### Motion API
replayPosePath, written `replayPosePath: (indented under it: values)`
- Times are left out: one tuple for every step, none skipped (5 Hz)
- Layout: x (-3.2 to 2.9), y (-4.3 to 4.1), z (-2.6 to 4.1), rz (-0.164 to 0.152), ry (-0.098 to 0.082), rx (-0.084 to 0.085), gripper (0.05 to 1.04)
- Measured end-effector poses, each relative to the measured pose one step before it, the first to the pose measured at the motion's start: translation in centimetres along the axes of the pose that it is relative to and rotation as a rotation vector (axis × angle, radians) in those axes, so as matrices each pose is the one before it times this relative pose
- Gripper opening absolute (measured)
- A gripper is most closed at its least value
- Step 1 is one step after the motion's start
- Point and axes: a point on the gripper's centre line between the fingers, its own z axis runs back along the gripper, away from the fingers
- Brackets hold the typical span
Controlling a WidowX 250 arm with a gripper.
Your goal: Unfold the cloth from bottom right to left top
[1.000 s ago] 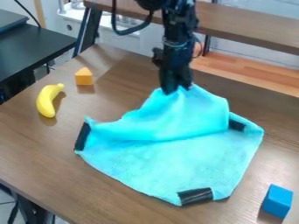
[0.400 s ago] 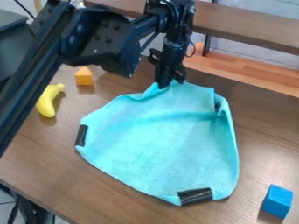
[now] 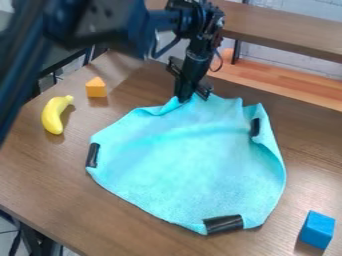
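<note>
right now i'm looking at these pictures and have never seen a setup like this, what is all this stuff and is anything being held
The black machine is a robot arm, coming in from the upper left. At its end is a two-finger gripper, which works like a simple pinching hand. The view comes from a fixed camera looking down at a slant on the wooden table.

The gripper pinches the far edge of a turquoise cloth, which lies mostly spread out, with three dark patches showing near its edges. Nothing else is held. Left of the cloth are a yellow banana and an orange block; near the lower right corner is a blue block.
</note>
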Motion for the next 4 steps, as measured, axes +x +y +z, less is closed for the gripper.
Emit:
replayPosePath:
  values:
    - [0.618,1.206,3.98,0.031,-0.1313,0.0139,0.064]
    - [0.041,1.424,0.683,0.0467,-0.023,-0.0234,0.08]
    - [0.545,0.642,0.258,-0.0325,-0.028,-0.0191,0.227]
    - [0.037,-0.313,-0.978,-0.0309,0.0285,-0.0167,0.487]
